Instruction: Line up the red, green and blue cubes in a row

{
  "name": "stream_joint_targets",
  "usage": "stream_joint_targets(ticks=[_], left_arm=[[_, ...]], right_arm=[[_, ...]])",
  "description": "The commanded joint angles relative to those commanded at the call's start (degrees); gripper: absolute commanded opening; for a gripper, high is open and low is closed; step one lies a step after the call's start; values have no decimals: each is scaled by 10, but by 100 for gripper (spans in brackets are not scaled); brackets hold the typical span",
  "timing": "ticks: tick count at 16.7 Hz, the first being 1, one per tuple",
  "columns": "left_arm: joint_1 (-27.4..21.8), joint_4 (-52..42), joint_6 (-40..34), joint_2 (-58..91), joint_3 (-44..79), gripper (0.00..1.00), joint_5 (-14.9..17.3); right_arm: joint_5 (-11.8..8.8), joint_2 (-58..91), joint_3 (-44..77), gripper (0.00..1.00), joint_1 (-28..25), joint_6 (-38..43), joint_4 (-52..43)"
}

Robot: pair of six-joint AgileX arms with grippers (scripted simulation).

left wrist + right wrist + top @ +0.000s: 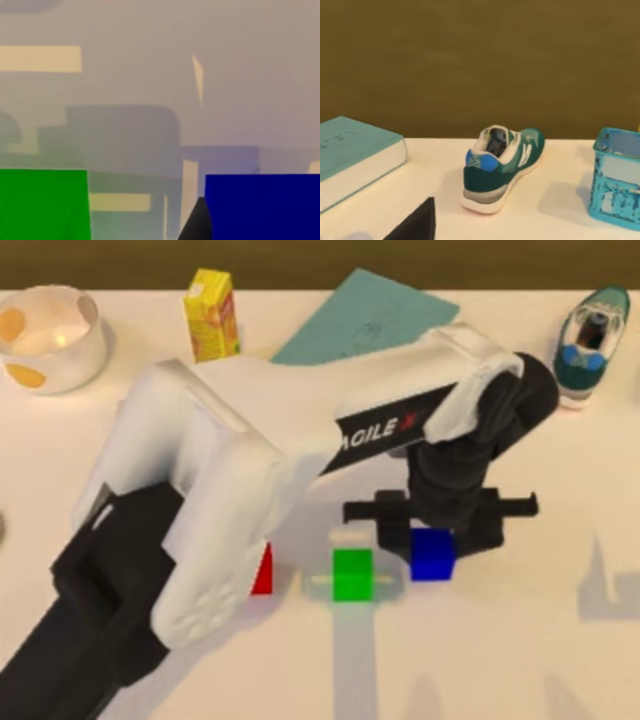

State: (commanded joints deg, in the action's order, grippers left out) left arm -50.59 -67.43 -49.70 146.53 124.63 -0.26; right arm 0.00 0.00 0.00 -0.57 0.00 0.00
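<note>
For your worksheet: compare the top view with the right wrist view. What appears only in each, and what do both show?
Only the top view shows the red cube, green cube, blue cube, left gripper over the blue one, yellow juice carton and white bowl. Only the right wrist view shows a blue patterned box. Both show the teal book and green sneaker.

Simulated tabletop test scene.
A plain cream table (520,660) met a flat olive wall (480,60); unrelated household props, a sneaker (500,167) and a teal book (355,155), lay scattered.
</note>
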Motion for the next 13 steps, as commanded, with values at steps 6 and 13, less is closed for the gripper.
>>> stream_joint_targets(ticks=[6,13], left_arm=[[0,0,0,0,0,75,0],[0,0,0,0,0,100,0]], right_arm=[[0,0,0,100,0,0,0],[0,0,0,100,0,0,0]])
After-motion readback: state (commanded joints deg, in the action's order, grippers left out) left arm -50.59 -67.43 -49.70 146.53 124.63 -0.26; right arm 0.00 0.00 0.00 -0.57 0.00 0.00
